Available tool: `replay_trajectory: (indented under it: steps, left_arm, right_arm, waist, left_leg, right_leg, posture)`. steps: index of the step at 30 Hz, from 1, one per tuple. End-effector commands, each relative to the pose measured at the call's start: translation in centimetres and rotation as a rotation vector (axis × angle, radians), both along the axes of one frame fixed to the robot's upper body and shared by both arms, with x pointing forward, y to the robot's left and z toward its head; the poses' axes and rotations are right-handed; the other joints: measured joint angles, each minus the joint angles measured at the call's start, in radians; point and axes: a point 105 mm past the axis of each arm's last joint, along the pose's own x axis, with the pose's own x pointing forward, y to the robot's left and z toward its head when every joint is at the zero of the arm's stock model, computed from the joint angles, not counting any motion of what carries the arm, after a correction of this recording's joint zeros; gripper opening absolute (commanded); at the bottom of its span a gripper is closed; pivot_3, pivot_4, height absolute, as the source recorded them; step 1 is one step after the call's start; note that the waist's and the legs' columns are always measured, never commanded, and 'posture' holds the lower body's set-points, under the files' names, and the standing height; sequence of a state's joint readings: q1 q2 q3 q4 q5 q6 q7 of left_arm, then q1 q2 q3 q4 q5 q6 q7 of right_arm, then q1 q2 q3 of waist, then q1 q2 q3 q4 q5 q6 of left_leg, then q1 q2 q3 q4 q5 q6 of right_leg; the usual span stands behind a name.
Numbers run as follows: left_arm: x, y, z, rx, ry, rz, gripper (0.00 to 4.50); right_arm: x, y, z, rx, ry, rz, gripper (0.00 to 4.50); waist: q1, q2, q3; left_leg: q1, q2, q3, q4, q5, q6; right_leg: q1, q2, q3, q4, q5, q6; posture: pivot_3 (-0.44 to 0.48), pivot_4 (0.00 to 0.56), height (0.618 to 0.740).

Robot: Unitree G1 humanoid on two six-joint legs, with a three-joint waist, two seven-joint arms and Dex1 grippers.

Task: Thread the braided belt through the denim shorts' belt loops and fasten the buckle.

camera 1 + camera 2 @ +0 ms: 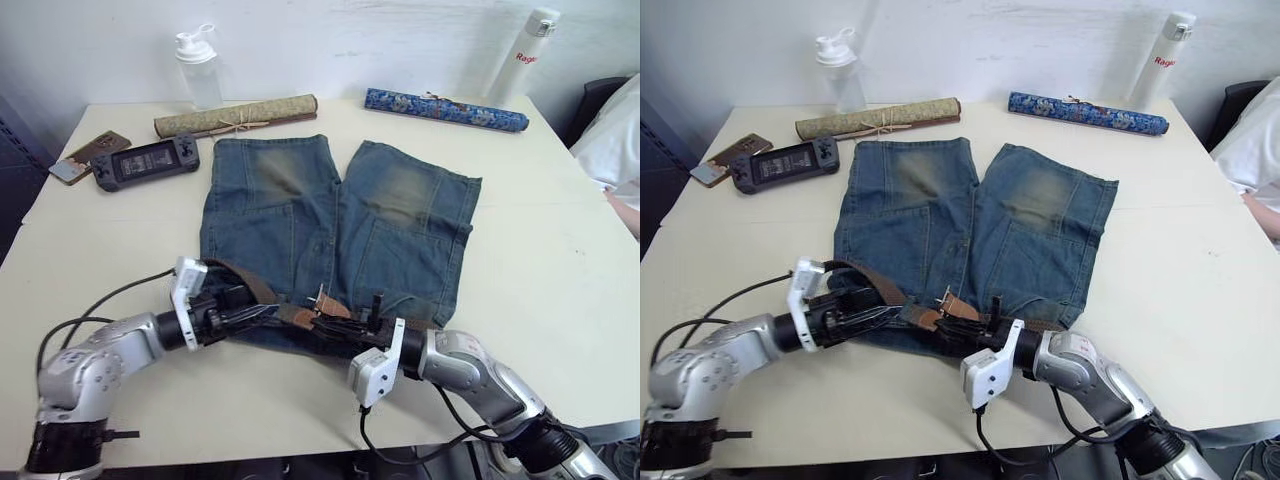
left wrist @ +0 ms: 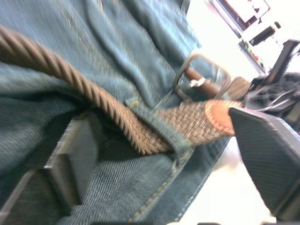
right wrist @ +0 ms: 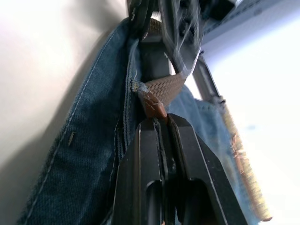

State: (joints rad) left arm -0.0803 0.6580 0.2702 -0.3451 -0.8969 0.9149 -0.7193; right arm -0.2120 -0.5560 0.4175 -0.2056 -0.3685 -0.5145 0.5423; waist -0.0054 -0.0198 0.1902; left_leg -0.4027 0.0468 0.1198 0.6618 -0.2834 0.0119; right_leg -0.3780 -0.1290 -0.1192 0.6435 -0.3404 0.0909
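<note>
The broad cream-coloured worktop [image 1: 560, 280] carries the faded blue denim shorts [image 1: 340, 230], spread flat with the legs pointing away from the robot and the waistband at the near edge. Along that waistband runs the dark-brown braided belt [image 2: 93, 101], passing under a blue denim belt loop [image 2: 176, 140] near the middle of the waist; its tan leather tip [image 3: 153, 107] and the square silver buckle [image 2: 201, 82] lie close together at the front of the shorts.

At the far edge lie a rolled olive-tan mat [image 1: 236, 116] tied with string and a rolled blue patterned cloth tube [image 1: 445, 109]. A white flask [image 1: 522, 55] with red lettering (it reads "Rage", the rest turned away) stands at the far right, and a clear bottle with a white cap [image 1: 198, 66] at the far left. A dark handheld game console [image 1: 146, 162] lies left of the shorts, a brown phone [image 1: 89, 155] beside it.

The left pincer [image 1: 252, 312] is spread, its fingers straddling the belt at the waistband. The right pincer [image 3: 161, 123] is pressed together, pinching the belt's tan tip.
</note>
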Motion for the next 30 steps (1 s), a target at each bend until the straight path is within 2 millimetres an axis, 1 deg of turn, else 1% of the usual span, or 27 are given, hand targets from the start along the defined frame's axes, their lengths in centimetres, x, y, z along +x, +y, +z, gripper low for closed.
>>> replay_trajectory:
  steps: [1, 2, 4, 6, 9, 10, 13, 15, 17, 19, 20, 22, 25, 28, 30]
  left_arm:
    - [-2.7, 0.1, 2.2, -0.011, -0.050, -0.050, 4.48]
    - [-3.3, 0.2, 2.2, -0.003, -0.041, -0.059, 4.48]
    - [-4.4, 0.4, 1.3, 0.055, -0.027, -0.065, 4.48]
    - [-4.5, 0.6, 0.5, 0.098, -0.029, -0.041, 4.48]
    - [-3.4, 1.4, -0.6, 0.156, -0.064, 0.045, 4.48]
    - [-2.9, 1.6, -1.3, 0.193, -0.070, 0.070, 4.48]
    - [-2.2, 1.6, -2.6, 0.230, -0.074, 0.112, 4.48]
    - [-2.9, 0.7, -4.0, 0.290, -0.061, 0.043, 4.48]
    - [-4.6, 0.1, -5.9, 0.380, -0.029, -0.060, 4.48]
    - [-5.9, 0.3, -7.7, 0.474, -0.009, -0.127, 4.48]
    - [-6.3, 0.7, -8.7, 0.523, -0.001, -0.143, 4.48]
    - [-6.5, 1.7, -10.0, 0.584, 0.008, -0.138, 4.48]
    - [-6.2, 2.4, -10.7, 0.629, -0.007, -0.128, 4.48]
    - [-6.1, 2.6, -11.0, 0.661, -0.024, -0.135, 4.48]
    - [-6.2, 2.7, -11.1, 0.663, -0.026, -0.141, 4.48]
  right_arm:
    - [0.0, -0.4, 1.9, 0.048, 0.021, -0.009, 0.00]
    - [0.0, -0.4, 2.0, 0.050, 0.028, -0.011, 0.00]
    - [0.1, -0.4, 2.1, 0.054, 0.035, -0.017, 0.00]
    - [0.2, -0.5, 2.2, 0.054, 0.039, -0.020, 0.00]
    - [0.2, -0.4, 2.3, 0.063, 0.050, -0.019, 0.00]
    - [0.1, -0.3, 2.3, 0.063, 0.054, -0.016, 0.00]
    - [0.0, -0.3, 2.2, 0.058, 0.064, -0.009, 0.00]
    - [0.1, -0.4, 2.4, 0.061, 0.082, -0.013, 0.00]
    - [0.3, -0.7, 2.8, 0.073, 0.103, -0.026, 0.00]
    - [0.4, -0.9, 3.1, 0.082, 0.130, -0.039, 0.00]
    - [0.5, -0.9, 3.3, 0.082, 0.134, -0.042, 0.00]
    - [0.5, -1.1, 4.0, 0.091, 0.155, -0.049, 0.00]
    - [0.4, -1.4, 5.2, 0.126, 0.228, -0.056, 0.00]
    - [0.3, -1.7, 6.0, 0.150, 0.297, -0.061, 0.00]
    - [0.6, -2.2, 7.0, 0.171, 0.334, -0.083, 0.00]
  waist:
    - [-0.001, 0.000, 0.000]
    - [0.001, 0.000, 0.000]
    - [0.002, 0.000, 0.000]
    - [0.004, 0.000, 0.000]
    - [0.007, 0.000, 0.000]
    - [0.006, 0.000, 0.000]
    - [0.003, 0.000, 0.000]
    - [0.003, 0.000, 0.000]
    - [0.004, 0.000, 0.000]
    - [0.002, 0.003, -0.002]
    - [0.003, 0.004, -0.002]
    - [0.003, 0.010, -0.007]
    - [0.003, 0.018, -0.013]
    - [0.003, 0.021, -0.016]
    - [0.003, 0.023, -0.017]
  left_leg:
    - [0.000, 0.000, 0.000, 0.000, 0.000, 0.000]
    - [0.000, 0.000, 0.000, 0.000, 0.000, 0.000]
    - [0.000, 0.000, -0.001, 0.000, -0.001, 0.000]
    - [0.000, -0.001, -0.001, 0.000, -0.001, 0.001]
    - [0.000, -0.001, -0.001, 0.000, -0.001, 0.001]
    - [0.000, -0.001, -0.001, 0.000, -0.001, 0.001]
    - [0.000, -0.001, -0.001, 0.000, -0.002, 0.001]
    - [0.000, -0.001, -0.001, 0.000, -0.002, 0.000]
    - [0.000, -0.001, 0.000, 0.000, -0.002, 0.001]
    - [0.000, -0.001, 0.000, 0.000, -0.002, 0.001]
    - [0.000, -0.001, 0.000, 0.000, -0.003, 0.001]
    - [0.001, -0.001, 0.001, 0.000, -0.004, 0.001]
    - [0.001, 0.000, 0.001, 0.000, -0.006, 0.002]
    - [0.003, 0.000, 0.001, 0.000, -0.007, 0.003]
    - [0.003, 0.000, 0.001, -0.001, -0.008, 0.005]
  right_leg:
    - [0.000, 0.000, 0.000, 0.000, 0.000, 0.000]
    - [0.000, 0.000, 0.000, 0.000, 0.000, 0.000]
    - [0.001, -0.001, 0.000, -0.001, 0.000, 0.000]
    - [0.001, -0.001, 0.000, -0.001, 0.000, 0.000]
    - [0.001, -0.001, 0.000, -0.001, 0.000, 0.000]
    - [0.001, -0.001, 0.000, -0.001, 0.000, 0.000]
    - [0.001, -0.001, 0.000, -0.001, 0.000, -0.001]
    - [0.001, 0.000, 0.000, -0.001, 0.000, -0.001]
    - [0.001, 0.000, 0.000, -0.001, 0.000, -0.001]
    - [0.001, -0.001, 0.000, -0.001, 0.000, -0.001]
    - [0.001, -0.001, 0.000, -0.002, 0.000, -0.001]
    - [0.001, -0.001, 0.000, -0.002, 0.000, -0.001]
    - [0.001, -0.001, 0.000, -0.003, 0.000, -0.001]
    - [0.002, -0.001, 0.001, -0.003, 0.000, -0.001]
    - [0.002, -0.001, 0.001, -0.002, -0.001, -0.001]
  posture:
    - [0.000, 0.150, 0.717]
    - [0.000, 0.150, 0.717]
    - [0.000, 0.150, 0.717]
    - [0.000, 0.150, 0.717]
    - [0.000, 0.150, 0.717]
    - [0.000, 0.150, 0.717]
    - [0.000, 0.150, 0.717]
    - [0.000, 0.150, 0.717]
    - [0.000, 0.150, 0.717]
    - [0.000, 0.150, 0.717]
    - [0.000, 0.150, 0.717]
    - [0.000, 0.150, 0.717]
    - [0.000, 0.150, 0.717]
    - [0.000, 0.150, 0.717]
    - [0.000, 0.150, 0.717]
